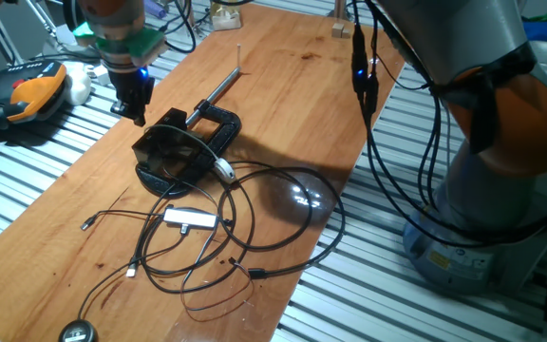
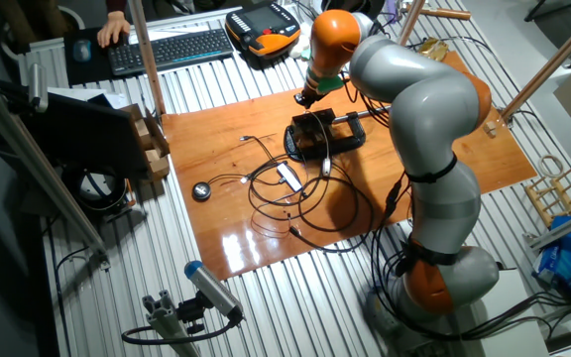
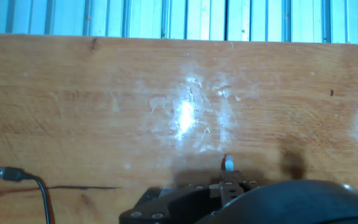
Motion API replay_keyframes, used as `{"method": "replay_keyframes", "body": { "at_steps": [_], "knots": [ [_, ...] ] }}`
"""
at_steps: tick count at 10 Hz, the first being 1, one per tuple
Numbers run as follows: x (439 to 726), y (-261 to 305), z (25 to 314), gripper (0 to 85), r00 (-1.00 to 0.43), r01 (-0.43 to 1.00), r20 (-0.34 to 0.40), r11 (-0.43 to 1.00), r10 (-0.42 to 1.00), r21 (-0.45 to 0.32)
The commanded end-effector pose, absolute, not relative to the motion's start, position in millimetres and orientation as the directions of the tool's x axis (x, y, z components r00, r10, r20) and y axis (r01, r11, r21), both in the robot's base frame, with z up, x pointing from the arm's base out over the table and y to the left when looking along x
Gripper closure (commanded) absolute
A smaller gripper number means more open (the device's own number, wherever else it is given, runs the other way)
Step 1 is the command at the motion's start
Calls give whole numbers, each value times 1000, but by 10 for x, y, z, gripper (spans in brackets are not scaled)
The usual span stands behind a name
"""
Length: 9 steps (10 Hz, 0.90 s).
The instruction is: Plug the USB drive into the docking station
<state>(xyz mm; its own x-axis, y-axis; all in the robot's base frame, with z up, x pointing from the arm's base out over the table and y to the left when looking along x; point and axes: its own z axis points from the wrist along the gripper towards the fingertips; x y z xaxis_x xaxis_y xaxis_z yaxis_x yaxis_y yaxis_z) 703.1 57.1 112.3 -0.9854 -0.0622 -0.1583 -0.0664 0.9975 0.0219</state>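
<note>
Docking station (image 1: 171, 152): black boxy unit on a rounded base, stood on the wooden surface (image 1: 292, 85) toward its far left side. A black C-shaped clamp (image 1: 218, 123) with a long metal rod (image 1: 218, 87) sat touching its rear flank, apparently fixed there to keep the unit from sliding under an insertion push. Thin wires (image 1: 254, 218) spilled from its front and looped loosely across the middle of the board.

Claw (image 1: 133, 100): hung just beside the station's far upper edge, pointing down. Its fingers were closed.

USB drive (image 3: 227, 164): not clearly made out in any view. The claw did not appear to be carrying it.

Silver adapter (image 1: 190, 218): small, flat, lying among the wire loops, well apart from the claw.

Loose USB connector (image 3: 5, 173): on a thin black lead, lying flat at the lower left of the hand view.

Round black puck (image 1: 77, 332): at the near corner of the board, on a cable end.

Judgement: approach stage; the port was not yet met, and alignment with the station's socket remained to be done.
</note>
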Motion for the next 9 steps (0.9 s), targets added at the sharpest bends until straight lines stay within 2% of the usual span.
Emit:
{"method": "replay_keyframes", "body": {
  "at_steps": [1,2,3,4,7,8,9],
  "knots": [
    [7027,568,1127,680,-984,-57,-170,998,-52,21],
    [7027,567,1128,510,-984,-52,-174,999,-49,14],
    [7029,575,1124,510,-983,-52,-175,999,-49,13],
    [7030,585,1121,340,-982,-49,-181,999,-46,11],
    [7051,603,1096,340,-980,-37,-196,999,-36,-1],
    [7061,596,1076,510,-980,-37,-195,999,-37,-4],
    [7078,591,1047,510,-982,-34,-188,999,-34,-4]
  ]
}}
